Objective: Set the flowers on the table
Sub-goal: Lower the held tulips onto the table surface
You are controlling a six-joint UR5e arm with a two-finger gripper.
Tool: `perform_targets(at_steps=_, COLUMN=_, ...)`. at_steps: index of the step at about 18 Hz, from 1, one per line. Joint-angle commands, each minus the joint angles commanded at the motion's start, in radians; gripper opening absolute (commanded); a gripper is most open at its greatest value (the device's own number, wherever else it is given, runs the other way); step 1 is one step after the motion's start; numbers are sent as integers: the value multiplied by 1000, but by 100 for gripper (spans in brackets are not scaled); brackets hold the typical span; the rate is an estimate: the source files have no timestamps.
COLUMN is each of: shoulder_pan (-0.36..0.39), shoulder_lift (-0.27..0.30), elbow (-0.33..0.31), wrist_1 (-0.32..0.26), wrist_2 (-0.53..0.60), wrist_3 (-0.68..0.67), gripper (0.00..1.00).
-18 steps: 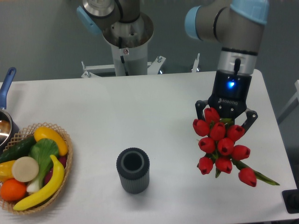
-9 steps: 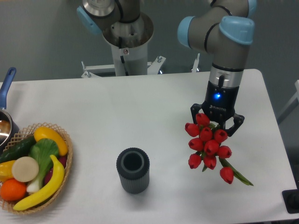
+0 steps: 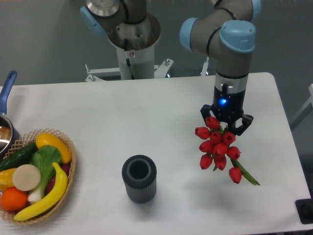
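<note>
Carrying: the gripper is clenched on the flowers, blooms hanging below it.
Camera view: the bunch hangs over the right part of the table, well right of the vase; whether it touches the surface cannot be told.
Done: flowers out of the vase.
Left: likely lowering and release.

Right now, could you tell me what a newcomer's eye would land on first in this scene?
Probably the flowers, a red bunch hanging from the claw over the right side of the white table. Next, the basket of colourful fruit and vegetables at the left edge, and the dark ribbed vase standing empty near the front middle.
</note>
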Motion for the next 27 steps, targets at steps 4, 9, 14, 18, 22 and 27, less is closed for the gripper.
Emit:
perform_targets(at_steps=4, shoulder_pan=-3, shoulder_lift=-2, elbow=-35, wrist_1=0, wrist_2=45, wrist_3=0, gripper=41)
perform_targets(at_steps=9, shoulder_pan=-32, shoulder_lift=-18, elbow=-67, wrist_1=0, wrist_2=92, wrist_3=11, gripper=41)
perform_targets(at_steps=14, shoulder_pan=-43, shoulder_lift=-26, elbow=-112, wrist_1=2, wrist_2=92, wrist_3=9, gripper=42)
perform_targets(at_steps=18, shoulder_pan=-54, shoulder_lift=-47, elbow=-120, wrist_1=2, wrist_2=91, wrist_3=9, gripper=42)
perform_targets(at_steps=22, shoulder_pan=-71, shoulder_lift=-55, elbow=-118, wrist_1=6, wrist_2=86, wrist_3=9, gripper=51)
perform_targets(at_steps=27, shoulder_pan=-71, shoulder_lift=-54, elbow=-111, wrist_1=14, wrist_2=82, wrist_3=14, gripper=98)
